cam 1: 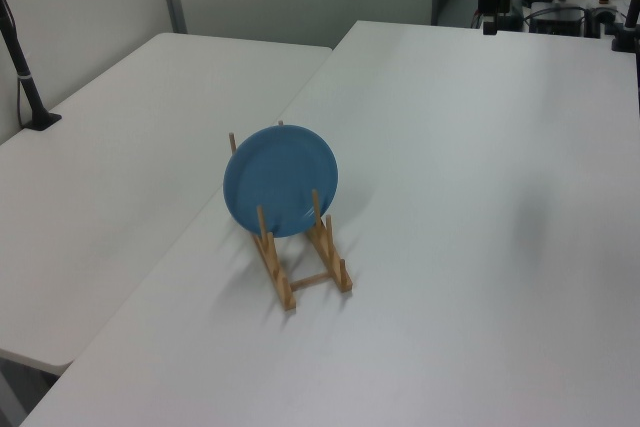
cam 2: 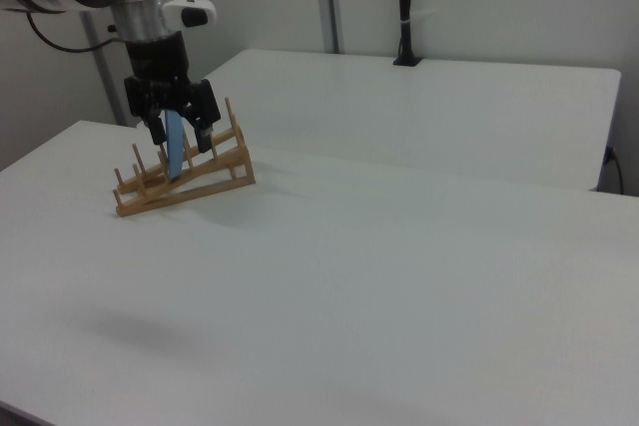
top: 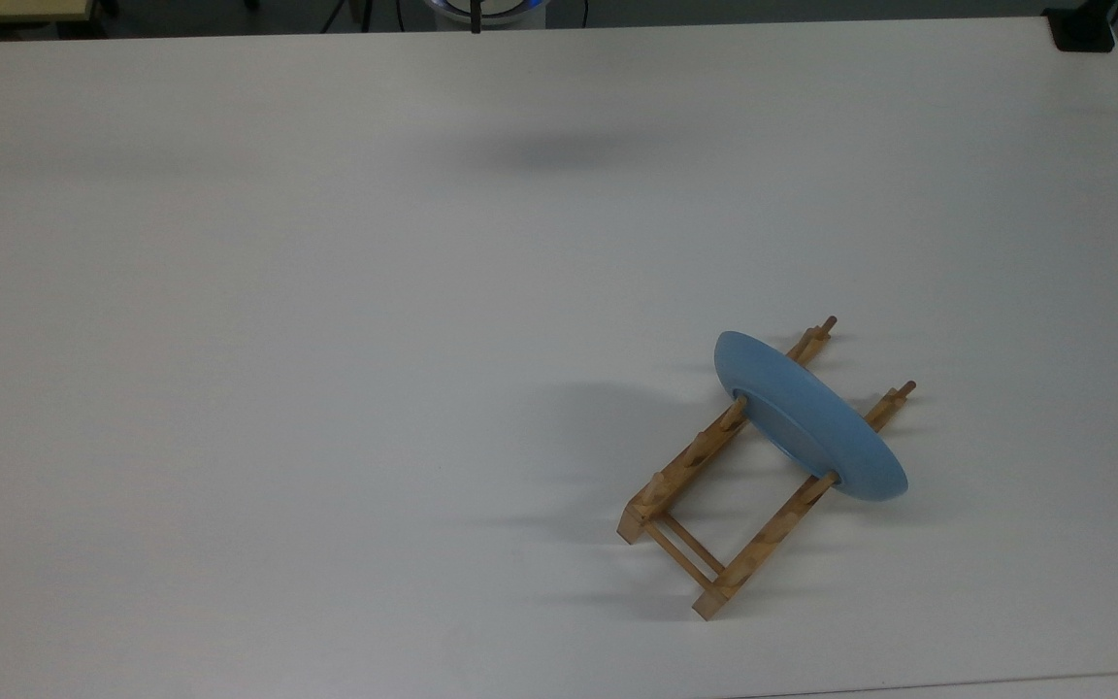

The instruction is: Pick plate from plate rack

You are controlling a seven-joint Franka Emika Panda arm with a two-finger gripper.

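Note:
The light-blue plate (top: 811,417) stands on edge between the pegs of the wooden plate rack (top: 685,466), on the top view's lower right. The left view shows the plate (cam 1: 280,180) face-on above the rack (cam 1: 300,262). My gripper (cam 2: 180,128) shows best in the right view, open, fingers pointing down. There it overlaps the edge-on plate (cam 2: 176,155) and the rack (cam 2: 185,182). The top and left views show nothing at the plate, so the gripper hangs well clear of it, closer to the right camera.
The white table (top: 326,388) carries only the rack. A faint shadow (top: 540,148) lies on it at the top view's upper middle. A second white table (cam 1: 130,117) adjoins it, with a black post (cam 1: 25,77) on it.

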